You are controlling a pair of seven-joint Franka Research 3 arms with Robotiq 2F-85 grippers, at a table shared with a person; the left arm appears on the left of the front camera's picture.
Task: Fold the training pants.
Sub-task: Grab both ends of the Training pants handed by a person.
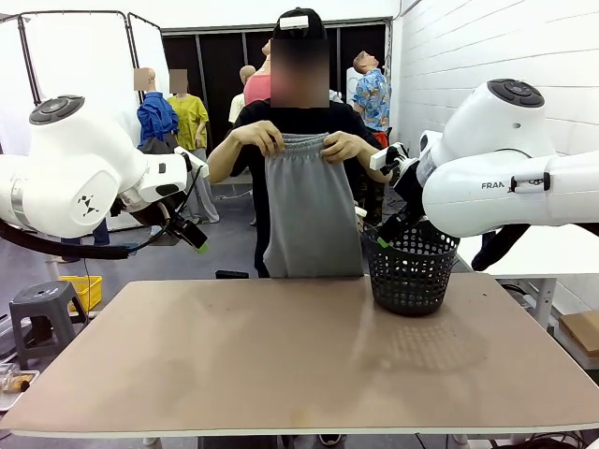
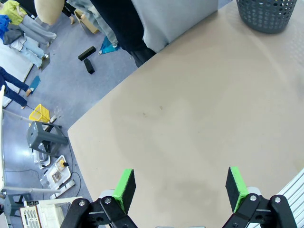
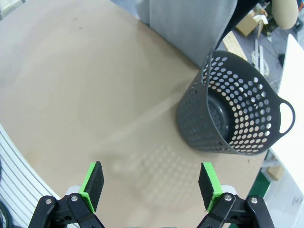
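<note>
A person at the far side holds the light grey training pants (image 1: 311,210) up by the waistband with both hands, legs hanging in front of the body above the table's far edge. The hanging cloth also appears as training pants (image 2: 173,19) and training pants (image 3: 187,23). My left gripper (image 1: 192,234) hovers open at the left, well above the table; seen from the wrist, the left gripper (image 2: 180,186) has nothing between its green pads. My right gripper (image 1: 386,234) hangs open beside the basket; the right gripper (image 3: 151,183) is likewise empty above bare tabletop.
A black mesh basket (image 1: 410,271) stands at the table's far right, also visible as the basket (image 3: 237,114) and basket (image 2: 268,14). The brown table (image 1: 281,365) spreads wide in front. A grey stool (image 1: 42,309) and yellow crate (image 1: 86,290) sit on the floor left.
</note>
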